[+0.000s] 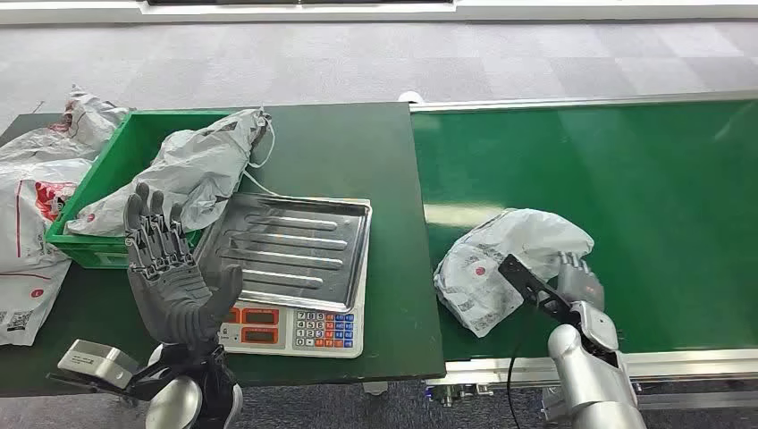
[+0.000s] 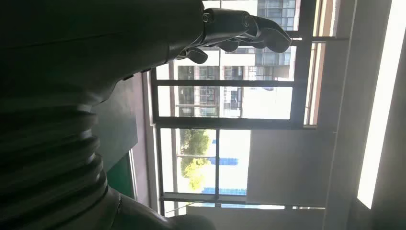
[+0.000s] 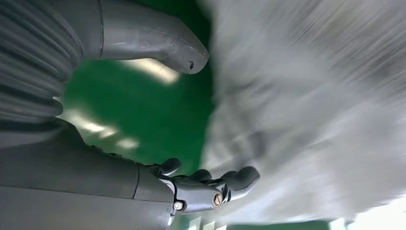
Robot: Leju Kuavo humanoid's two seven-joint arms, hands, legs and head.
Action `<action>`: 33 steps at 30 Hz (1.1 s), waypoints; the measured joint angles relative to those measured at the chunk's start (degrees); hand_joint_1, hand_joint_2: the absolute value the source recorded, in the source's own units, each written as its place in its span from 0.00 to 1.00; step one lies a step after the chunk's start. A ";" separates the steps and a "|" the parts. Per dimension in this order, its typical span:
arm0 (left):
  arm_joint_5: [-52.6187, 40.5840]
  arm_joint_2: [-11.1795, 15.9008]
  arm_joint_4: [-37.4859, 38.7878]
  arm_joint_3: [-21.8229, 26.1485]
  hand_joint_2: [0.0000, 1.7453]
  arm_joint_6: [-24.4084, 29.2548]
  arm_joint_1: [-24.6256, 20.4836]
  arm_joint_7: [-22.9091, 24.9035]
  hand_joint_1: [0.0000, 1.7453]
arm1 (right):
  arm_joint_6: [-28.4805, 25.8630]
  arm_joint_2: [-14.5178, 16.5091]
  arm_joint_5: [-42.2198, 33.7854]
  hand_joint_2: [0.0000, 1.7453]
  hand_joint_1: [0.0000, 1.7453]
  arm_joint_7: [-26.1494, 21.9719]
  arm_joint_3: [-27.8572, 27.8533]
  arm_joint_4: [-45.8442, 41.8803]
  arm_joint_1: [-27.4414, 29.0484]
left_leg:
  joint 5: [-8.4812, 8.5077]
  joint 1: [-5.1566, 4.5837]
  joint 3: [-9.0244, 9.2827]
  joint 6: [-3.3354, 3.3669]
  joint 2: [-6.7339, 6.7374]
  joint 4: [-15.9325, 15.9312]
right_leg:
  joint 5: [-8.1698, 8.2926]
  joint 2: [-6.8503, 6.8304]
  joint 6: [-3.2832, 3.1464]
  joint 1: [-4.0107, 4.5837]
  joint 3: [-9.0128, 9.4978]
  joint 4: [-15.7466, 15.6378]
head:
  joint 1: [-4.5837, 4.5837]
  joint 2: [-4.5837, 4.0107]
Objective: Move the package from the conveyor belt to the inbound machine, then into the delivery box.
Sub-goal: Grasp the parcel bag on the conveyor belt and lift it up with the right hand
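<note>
Left hand [image 1: 170,268] raised, fingers spread, empty; right hand [image 1: 579,284] spread beside the package [image 1: 505,264], scale [image 1: 295,273] between.

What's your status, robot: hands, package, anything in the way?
Left hand open, raised left of scale. Right hand open beside package on conveyor belt, no grip yet. Scale tray bare; path unobstructed.

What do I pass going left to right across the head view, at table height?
Loose packages on the table → green bin → raised left hand → scale → package on the conveyor belt → right hand.
</note>
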 joint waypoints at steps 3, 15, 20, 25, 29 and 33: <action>-0.10 -0.01 -0.02 0.09 1.00 -0.56 -0.13 0.00 0.00 | 1.35 0.59 -2.51 1.00 0.00 -4.56 0.01 1.65 -0.47 | 0.02 0.00 -0.03 0.00 -0.11 0.00 | -0.01 -0.09 -0.01 0.00 0.00 0.01 | 0.00 0.00; -0.80 -0.19 -0.10 1.35 1.00 -1.95 -0.19 0.00 0.00 | 5.84 1.45 -11.82 1.00 0.00 -13.25 2.28 0.93 -0.12 | 0.02 -0.01 -0.04 0.00 -0.10 0.00 | -0.01 -0.06 0.00 -0.01 -0.01 0.02 | 0.00 0.00; -0.87 -0.24 -0.14 1.50 1.00 -1.95 -0.34 0.00 0.00 | 5.36 1.45 -12.93 1.00 0.00 -12.74 3.74 -1.50 0.67 | 0.02 0.00 -0.02 0.00 -0.09 0.00 | 0.00 -0.05 0.00 -0.01 -0.01 0.02 | 0.00 0.00; -1.13 -0.35 0.15 1.51 1.00 -2.57 -0.52 0.00 0.00 | 4.77 0.83 -6.88 1.00 0.00 1.36 5.54 -1.58 0.99 | 0.02 0.00 -0.02 0.00 -0.08 0.00 | -0.01 -0.05 0.00 0.00 -0.01 0.02 | -0.01 0.00; -1.46 -0.55 0.73 1.51 1.00 -2.68 -0.80 0.00 0.00 | 4.60 0.27 -5.09 1.00 0.00 3.98 6.93 -0.36 1.23 | 0.01 -0.01 -0.01 0.01 0.01 0.00 | 0.00 0.02 0.00 -0.01 -0.03 0.02 | 0.00 0.00; -1.69 -0.84 1.62 1.50 1.00 -2.79 -1.41 0.00 0.00 | 5.73 0.08 -3.01 1.00 0.00 3.83 8.87 1.76 1.19 | 0.01 0.00 -0.01 0.01 0.00 0.00 | -0.01 0.01 0.00 0.00 -0.02 0.02 | 0.01 0.00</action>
